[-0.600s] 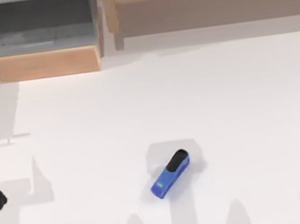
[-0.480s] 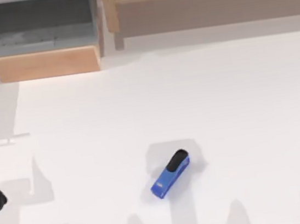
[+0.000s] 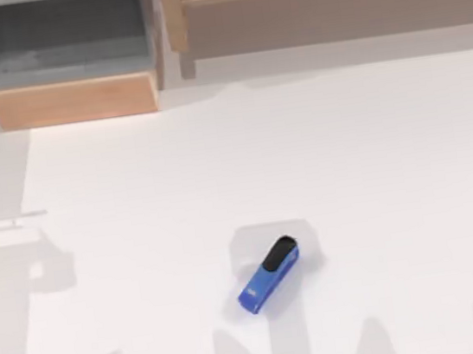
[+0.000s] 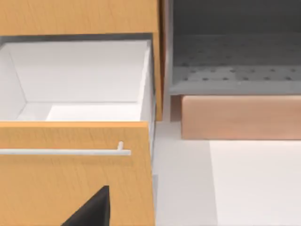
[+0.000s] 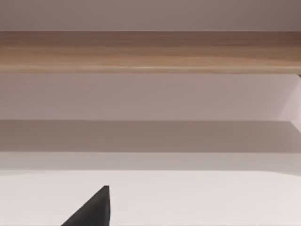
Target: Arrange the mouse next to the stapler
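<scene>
1 stapler [image 3: 269, 276] (blue), white table [image 3: 375, 167], open drawer [image 4: 84, 94]

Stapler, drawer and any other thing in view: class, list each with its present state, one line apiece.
stapler: lying flat on the table, at a slant, nothing touching it.
drawer: pulled open, its white inside bare.
drawer handle: level across the front, ungripped.

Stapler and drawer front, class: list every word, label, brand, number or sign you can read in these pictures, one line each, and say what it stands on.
No text can be read anywhere.
Stapler: a small white mark at its blue end, too small to read.
Drawer front and its handle in the left wrist view: no writing.
Wooden shelf in the right wrist view: no writing.
</scene>
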{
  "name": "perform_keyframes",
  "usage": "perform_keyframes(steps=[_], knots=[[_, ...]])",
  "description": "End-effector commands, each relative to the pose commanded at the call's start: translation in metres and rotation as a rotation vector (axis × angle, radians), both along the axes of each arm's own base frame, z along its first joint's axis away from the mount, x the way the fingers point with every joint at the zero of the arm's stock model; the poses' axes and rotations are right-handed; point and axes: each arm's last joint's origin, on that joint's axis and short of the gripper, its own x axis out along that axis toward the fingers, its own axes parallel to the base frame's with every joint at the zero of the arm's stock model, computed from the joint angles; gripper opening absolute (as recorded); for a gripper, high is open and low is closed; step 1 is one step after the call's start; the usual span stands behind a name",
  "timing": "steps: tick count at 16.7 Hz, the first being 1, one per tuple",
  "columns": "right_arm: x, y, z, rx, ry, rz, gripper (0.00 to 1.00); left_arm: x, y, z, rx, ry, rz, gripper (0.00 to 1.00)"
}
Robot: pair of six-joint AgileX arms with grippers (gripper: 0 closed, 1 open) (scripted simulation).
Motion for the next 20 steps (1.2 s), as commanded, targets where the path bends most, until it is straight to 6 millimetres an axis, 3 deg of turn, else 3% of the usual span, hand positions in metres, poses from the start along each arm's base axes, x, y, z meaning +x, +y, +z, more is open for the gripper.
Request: perform_keyframes(steps=[4, 7, 9, 12, 15, 17, 20], knots=[[0.000, 0.000, 0.000, 0.000, 0.000, 0.000, 1.00, 0.051, 0.013, 0.066, 0.020, 0.221, 0.027, 1.00], [0.000, 0.000, 0.000, 0.000, 0.000, 0.000, 1.00, 0.119, 0.031, 0.098, 0.023, 0.408, 0.045, 1.00], [0.000, 0.000, 0.000, 0.000, 0.000, 0.000, 1.00, 0.171, 0.049, 0.103, 0.018, 0.534, 0.056, 1.00], [0.000, 0.000, 0.000, 0.000, 0.000, 0.000, 1.00, 0.247, 0.082, 0.084, -0.001, 0.716, 0.071, 1.00], [0.000, 0.000, 0.000, 0.000, 0.000, 0.000, 1.00, 0.304, 0.118, 0.042, -0.030, 0.888, 0.080, 1.00], [0.000, 0.000, 0.000, 0.000, 0.000, 0.000, 1.00, 0.329, 0.140, 0.009, -0.054, 0.993, 0.081, 1.00], [0.000, 0.000, 0.000, 0.000, 0.000, 0.000, 1.00, 0.350, 0.162, -0.034, -0.083, 1.118, 0.068, 1.00]])
